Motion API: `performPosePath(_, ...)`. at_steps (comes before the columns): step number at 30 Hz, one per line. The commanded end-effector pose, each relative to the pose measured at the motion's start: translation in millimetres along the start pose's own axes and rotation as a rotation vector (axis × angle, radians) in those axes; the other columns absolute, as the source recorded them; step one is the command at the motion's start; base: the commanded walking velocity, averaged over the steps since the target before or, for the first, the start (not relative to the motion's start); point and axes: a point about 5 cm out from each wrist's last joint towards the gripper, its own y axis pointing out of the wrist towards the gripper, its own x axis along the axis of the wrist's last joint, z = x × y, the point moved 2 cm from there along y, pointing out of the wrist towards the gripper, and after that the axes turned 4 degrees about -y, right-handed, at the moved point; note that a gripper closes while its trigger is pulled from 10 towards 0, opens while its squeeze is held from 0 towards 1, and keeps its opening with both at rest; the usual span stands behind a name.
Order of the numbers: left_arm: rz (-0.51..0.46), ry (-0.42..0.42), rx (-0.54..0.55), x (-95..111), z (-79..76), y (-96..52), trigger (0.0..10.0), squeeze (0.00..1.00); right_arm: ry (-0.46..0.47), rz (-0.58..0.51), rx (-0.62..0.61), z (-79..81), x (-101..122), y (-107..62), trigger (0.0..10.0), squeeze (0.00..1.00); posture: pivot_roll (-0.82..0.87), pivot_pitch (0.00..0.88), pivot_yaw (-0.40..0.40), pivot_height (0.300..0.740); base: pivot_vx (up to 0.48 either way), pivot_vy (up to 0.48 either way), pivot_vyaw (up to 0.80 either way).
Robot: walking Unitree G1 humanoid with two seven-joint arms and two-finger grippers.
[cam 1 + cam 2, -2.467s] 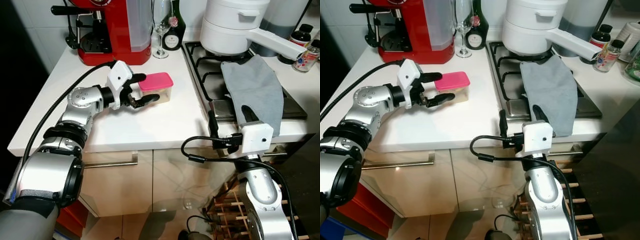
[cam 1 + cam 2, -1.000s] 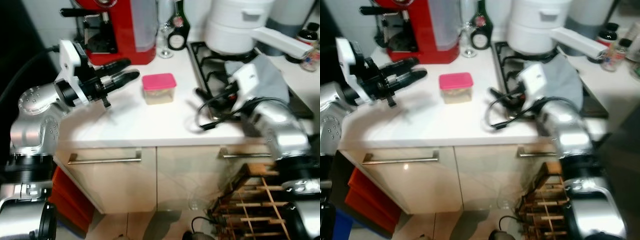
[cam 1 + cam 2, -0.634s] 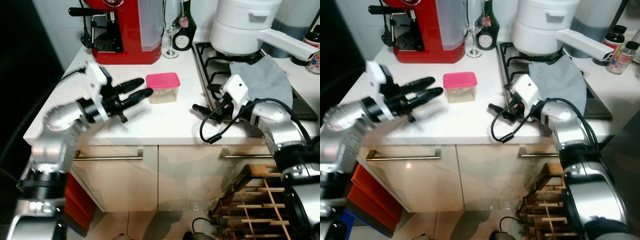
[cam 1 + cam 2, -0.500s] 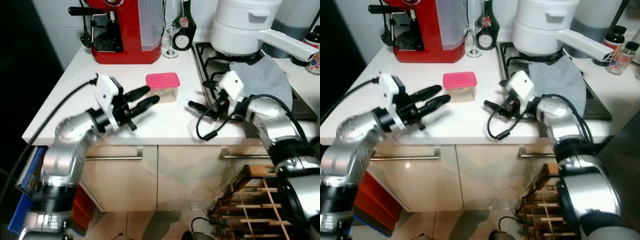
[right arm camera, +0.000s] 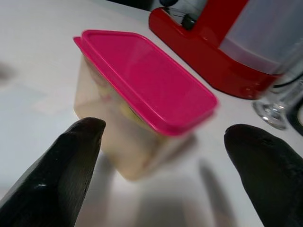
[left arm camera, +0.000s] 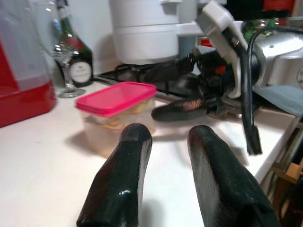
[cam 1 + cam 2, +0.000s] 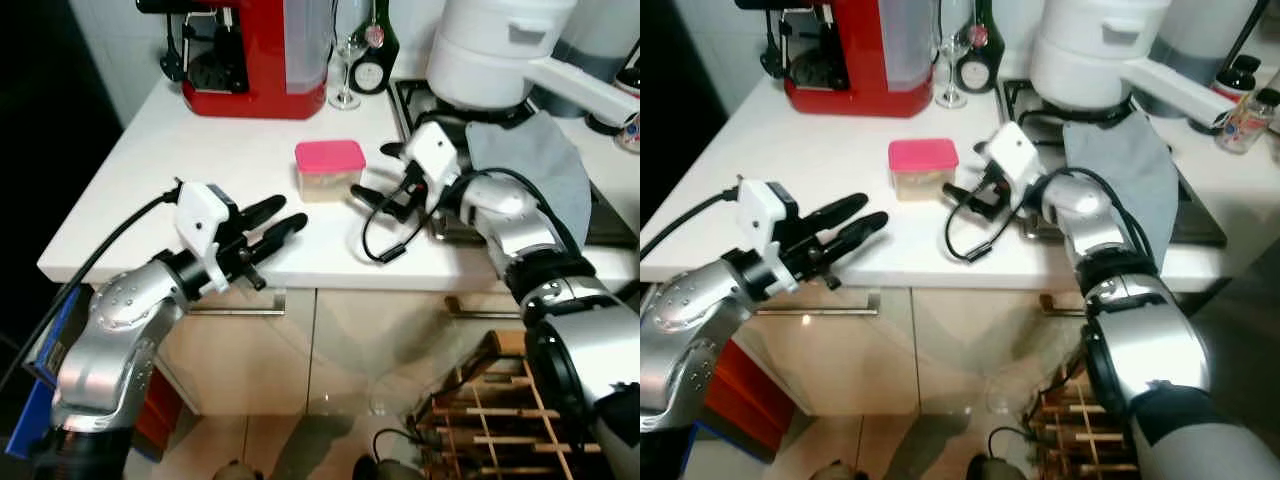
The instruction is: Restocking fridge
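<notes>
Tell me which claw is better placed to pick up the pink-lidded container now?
Right. The right claw is open beside the pink-lidded container, fingers framing it in the right wrist view. The left claw sits back near the counter edge.

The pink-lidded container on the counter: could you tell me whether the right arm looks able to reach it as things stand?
Probably yes. The right gripper is open just beside the pink-lidded container, jaws spread wider than it, and nothing stands between them on the counter.
</notes>
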Motion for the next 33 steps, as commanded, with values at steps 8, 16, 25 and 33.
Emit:
performPosePath(8, 0.04, -0.008, 0.028, 1.2, 0.5, -13.0, 10.0, 0.0, -0.065, 0.029, 0.0, 6.1, 8.7, 15.8, 10.0, 0.0, 0.23, 0.118, -0.037, 0.74, 0.0, 0.0, 0.0)
performPosePath(16, 0.044, -0.018, 0.031, 0.3, 1.2, -10.7, 10.0, 0.0, -0.016, -0.058, 0.026, 12.7, 22.8, 25.4, 10.0, 0.0, 0.21, 0.119, -0.043, 0.74, 0.0, 0.0, 0.0)
performPosePath(25, 0.041, -0.028, 0.022, -0.5, 0.7, -8.9, 10.0, 0.0, -0.076, -0.322, 0.296, 56.5, 53.3, 32.6, 10.0, 0.0, 0.18, 0.108, -0.032, 0.74, 0.0, 0.0, 0.0)
performPosePath(33, 0.022, -0.03, 0.002, 0.6, 2.1, 1.0, 10.0, 0.0, 0.034, -0.462, 0.17, 60.6, 62.2, 1.6, 10.0, 0.0, 0.13, 0.071, -0.025, 0.74, 0.0, 0.0, 0.0)
